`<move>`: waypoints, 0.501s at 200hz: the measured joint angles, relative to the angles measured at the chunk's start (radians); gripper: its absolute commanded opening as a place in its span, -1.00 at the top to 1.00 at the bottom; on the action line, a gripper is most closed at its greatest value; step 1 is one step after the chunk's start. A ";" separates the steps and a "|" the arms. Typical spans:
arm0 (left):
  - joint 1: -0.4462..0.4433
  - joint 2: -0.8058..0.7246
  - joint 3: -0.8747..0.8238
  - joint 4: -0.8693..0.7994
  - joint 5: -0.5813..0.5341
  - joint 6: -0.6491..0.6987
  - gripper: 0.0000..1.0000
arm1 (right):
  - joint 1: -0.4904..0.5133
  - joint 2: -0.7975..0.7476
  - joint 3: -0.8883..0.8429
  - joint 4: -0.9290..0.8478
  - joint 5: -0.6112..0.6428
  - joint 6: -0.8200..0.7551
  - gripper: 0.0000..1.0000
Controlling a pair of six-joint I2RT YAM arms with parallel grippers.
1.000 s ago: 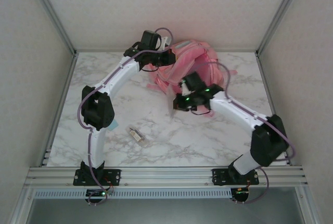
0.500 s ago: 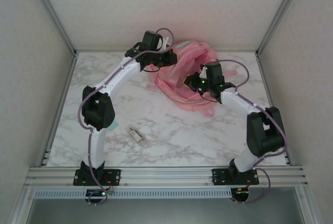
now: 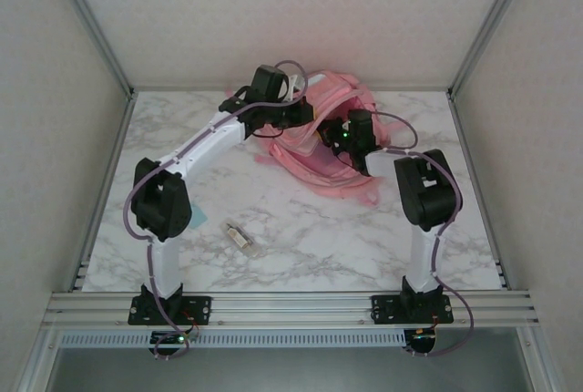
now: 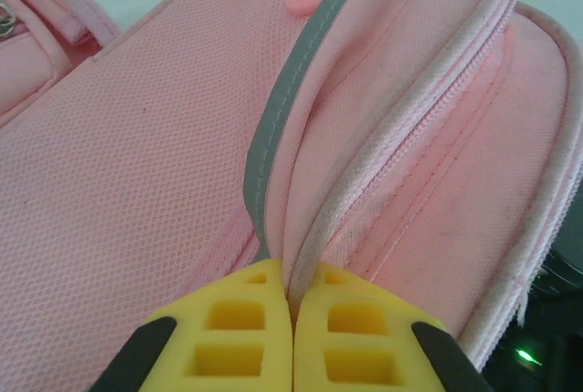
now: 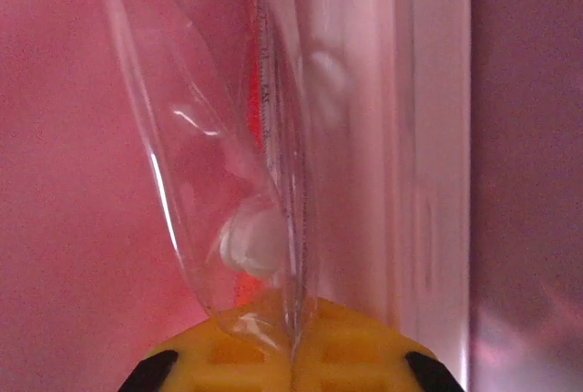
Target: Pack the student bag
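Observation:
The pink student bag (image 3: 339, 150) lies at the back middle of the marble table. My left gripper (image 3: 303, 112) is at its top left rim. In the left wrist view that gripper (image 4: 291, 281) is shut on the bag's zipper edge (image 4: 364, 182), with pink mesh fabric (image 4: 137, 164) to the left. My right gripper (image 3: 333, 133) reaches into the bag's opening from the right. In the right wrist view it (image 5: 293, 312) is shut on a thin clear plastic item (image 5: 228, 137) with a white blob seen through it, and pink lining (image 5: 64, 137) lies all around.
A small clear oblong object (image 3: 242, 237) lies on the table (image 3: 301, 246) in front of the bag, left of centre. A teal scrap (image 3: 196, 219) peeks out beside the left arm's elbow. Pink straps (image 3: 269, 153) trail from the bag's left side.
My right arm has swung back from in front of the bag and carried the clear item into the bag's opening. The left gripper kept its hold on the rim and shifted slightly right.

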 measured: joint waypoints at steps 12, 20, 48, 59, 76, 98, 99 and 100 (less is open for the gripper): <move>-0.007 -0.020 -0.016 0.004 -0.010 -0.014 1.00 | 0.000 0.025 0.010 0.044 0.002 0.040 0.58; -0.009 -0.027 -0.020 0.005 -0.019 -0.018 1.00 | 0.001 0.026 0.010 0.055 0.003 0.060 0.35; -0.011 -0.032 -0.023 0.025 -0.042 -0.042 1.00 | 0.001 -0.022 -0.012 0.031 0.019 0.063 -0.14; -0.011 -0.032 -0.027 0.030 -0.050 -0.050 1.00 | 0.001 -0.063 -0.037 -0.030 0.028 0.043 -0.25; -0.013 -0.032 -0.039 0.042 -0.058 -0.065 1.00 | 0.000 -0.148 -0.066 -0.165 0.054 -0.009 -0.32; -0.015 -0.032 -0.044 0.055 -0.068 -0.078 1.00 | 0.000 -0.281 -0.077 -0.345 0.091 -0.109 -0.45; -0.015 -0.032 -0.044 0.055 -0.069 -0.078 1.00 | 0.000 -0.291 -0.077 -0.357 0.096 -0.119 -0.47; -0.015 -0.032 -0.044 0.055 -0.071 -0.078 1.00 | 0.000 -0.296 -0.077 -0.365 0.098 -0.124 -0.47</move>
